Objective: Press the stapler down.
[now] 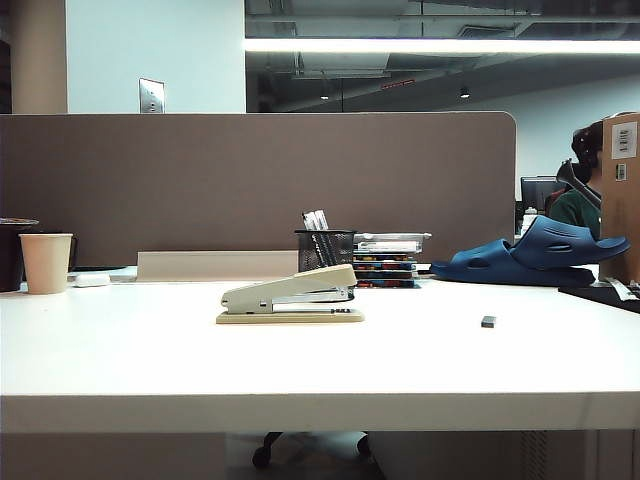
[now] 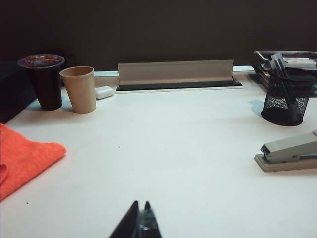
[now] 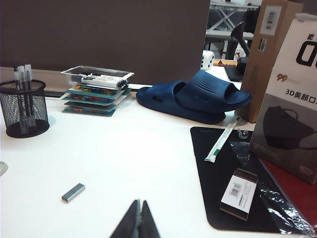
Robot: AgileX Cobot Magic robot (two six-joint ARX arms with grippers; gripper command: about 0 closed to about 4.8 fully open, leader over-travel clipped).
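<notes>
The stapler (image 2: 290,153) sits on the table (image 2: 173,148), well apart from the closed left gripper (image 2: 140,221); the closed right gripper (image 3: 137,219) grips nothing.

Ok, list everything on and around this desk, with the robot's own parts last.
stapler: 1, beige, desk centre.
pen holder: 1, black mesh, behind stapler.
tray stack: 1, multicoloured, beside holder.
slippers: 2, blue, back right.
staple strip: 1, grey, right of stapler.
paper cup: 1, tan, back left.
dark cup: 1, beside paper cup.
white oblong: 1, by paper cup.
cloth: 1, orange, left edge.
mat: 1, black, far right.
mask box: 1, on the mat.
left tool: shut, above bare desk.
right tool: shut, near staple strip.
</notes>
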